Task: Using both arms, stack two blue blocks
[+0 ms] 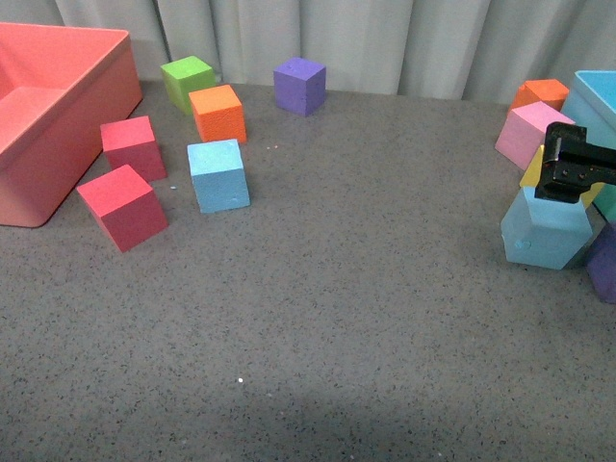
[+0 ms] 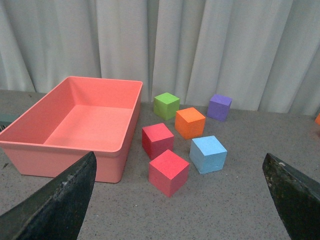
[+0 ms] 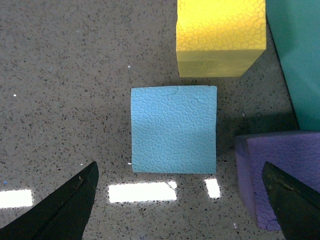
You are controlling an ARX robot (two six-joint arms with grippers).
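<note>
One sky-blue block [image 1: 218,174] sits on the grey table at the left among other cubes. It also shows in the left wrist view [image 2: 208,154], well ahead of my open, empty left gripper [image 2: 180,220]. The left arm is out of the front view. The second sky-blue block [image 1: 546,231] lies at the far right. My right gripper [image 1: 570,191] hovers just above it, open and empty. In the right wrist view this block [image 3: 174,129] lies below the wide-open gripper [image 3: 180,215], between the lines of the two fingers and a little ahead of their tips.
A salmon bin [image 1: 58,115] stands at the far left, with two red cubes [image 1: 123,206], an orange cube [image 1: 218,113], a green cube [image 1: 187,81] and a purple cube [image 1: 299,86] nearby. At the right, a yellow cube [image 3: 220,37], a purple cube [image 3: 280,175], a pink cube [image 1: 531,133] and the teal bin [image 3: 295,55] crowd the second blue block.
</note>
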